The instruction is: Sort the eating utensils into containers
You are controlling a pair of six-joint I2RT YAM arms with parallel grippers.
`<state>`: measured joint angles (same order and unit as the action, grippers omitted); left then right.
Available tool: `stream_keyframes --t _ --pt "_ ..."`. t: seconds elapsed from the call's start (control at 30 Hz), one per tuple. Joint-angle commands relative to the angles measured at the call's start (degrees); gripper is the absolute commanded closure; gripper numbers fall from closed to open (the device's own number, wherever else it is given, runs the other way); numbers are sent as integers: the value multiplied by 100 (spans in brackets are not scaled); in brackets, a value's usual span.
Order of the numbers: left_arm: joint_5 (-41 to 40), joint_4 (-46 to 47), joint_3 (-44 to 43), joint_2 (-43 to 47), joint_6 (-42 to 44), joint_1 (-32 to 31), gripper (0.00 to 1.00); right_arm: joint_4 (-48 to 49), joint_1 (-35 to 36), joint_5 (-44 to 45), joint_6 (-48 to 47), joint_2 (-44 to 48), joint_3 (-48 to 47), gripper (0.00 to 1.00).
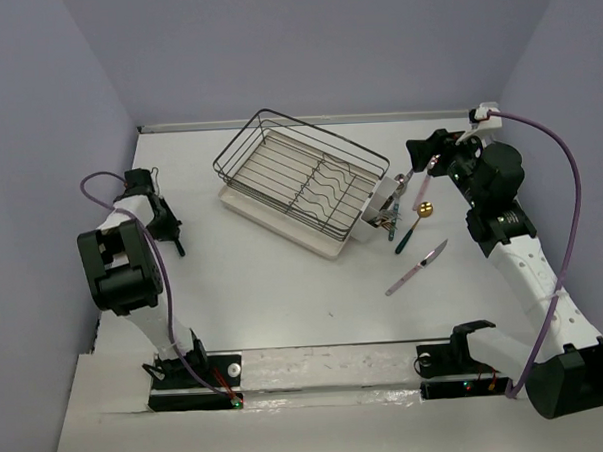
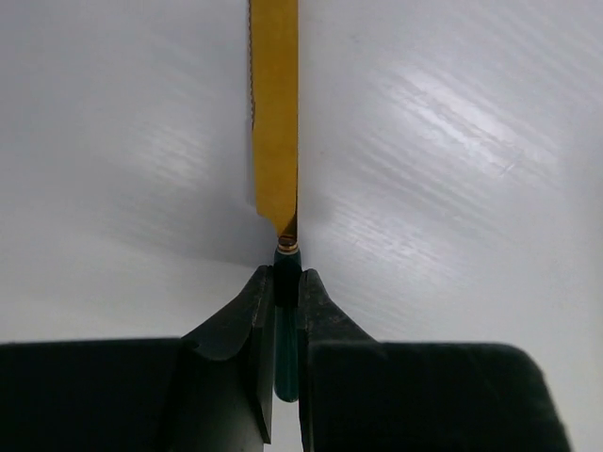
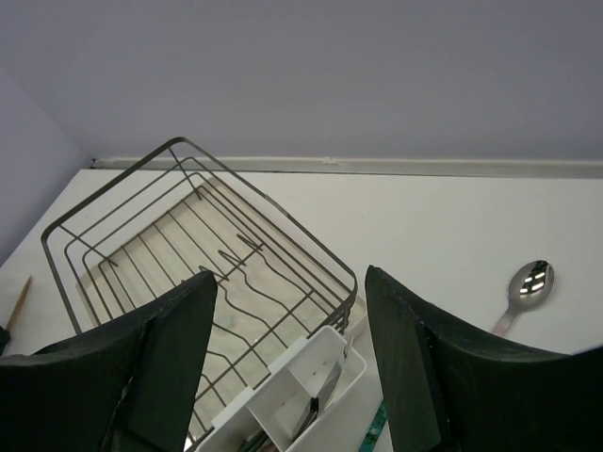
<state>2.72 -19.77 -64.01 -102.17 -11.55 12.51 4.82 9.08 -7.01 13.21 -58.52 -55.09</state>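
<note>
Gold metal knife (image 2: 275, 113), black wire rack (image 1: 323, 137)

holder (image 1: 379, 208) right of rack (image 1: 324, 137), knife (image 1: 418, 268) nearer

- A robotics lab test cell, not a lived-in kitchen: plain lavender walls (image 1: 324, 45) box in a bare white worktop (image 1: 285, 307) on three sides.
- Two jointed robot arms, the left arm (image 1: 123, 264) and the right arm (image 1: 512, 227), stand on black bases at the near edge, with small red and green lights lit at the left base.
- A loose purple cable (image 1: 570, 174) loops along the right arm.
- The kitchen things read as props: a wire dish rack (image 1: 323, 137), a white cutlery holder (image 1: 367, 228), a spoon (image 1: 414, 226), a pink-handled knife (image 1: 415, 268) and a gold-bladed knife (image 2: 274, 122).
</note>
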Motion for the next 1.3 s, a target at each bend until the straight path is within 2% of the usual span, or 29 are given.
stream_keyframes --t 0.0,0.2,0.3,0.4,0.57,0.6,0.67,0.8,0.9,0.97,1.27 --pt "615 -475 -94 996 91 129 100 133 32 -142 -126 -89 -432 31" --pt "879 121 -910 2200 601 50 100 -15 32 -932 -126 -528 -1115 36" --pt "1203 481 -1306 2570 978 -143 100 -148 355 -1180 -126 -862 -1565 40" --pt "1729 710 -1562 2860 1311 -442 100 -174 813 -1206 -302 -1213 -2354 39" --pt "2197 1168 -1571 3466 2059 -1215 100 -166 1085 -2251 830 -2206 -3601 37" --pt "2206 1194 -1614 3519 2104 -1573 100 -157 1226 -2383 910 -2521 -3805 36" --pt "2259 1195 -1754 3572 2131 -1804 100 -148 1690 -2437 815 -2769 -4322 34" --pt "2075 1282 -1914 3616 2227 -2322 100 -139 2140 -2788 779 -3314 -5070 25" --pt "1785 1344 -1870 3651 2525 -2876 100 -87 2308 -2833 990 -3657 -5362 24" --pt "1303 1475 -1712 3687 2982 -3394 100 -86 2466 -2780 1052 -3850 -5512 25" --pt "818 1933 -1553 3546 2702 -3756 100 10 2669 -2604 1570 -4123 -5354 28"
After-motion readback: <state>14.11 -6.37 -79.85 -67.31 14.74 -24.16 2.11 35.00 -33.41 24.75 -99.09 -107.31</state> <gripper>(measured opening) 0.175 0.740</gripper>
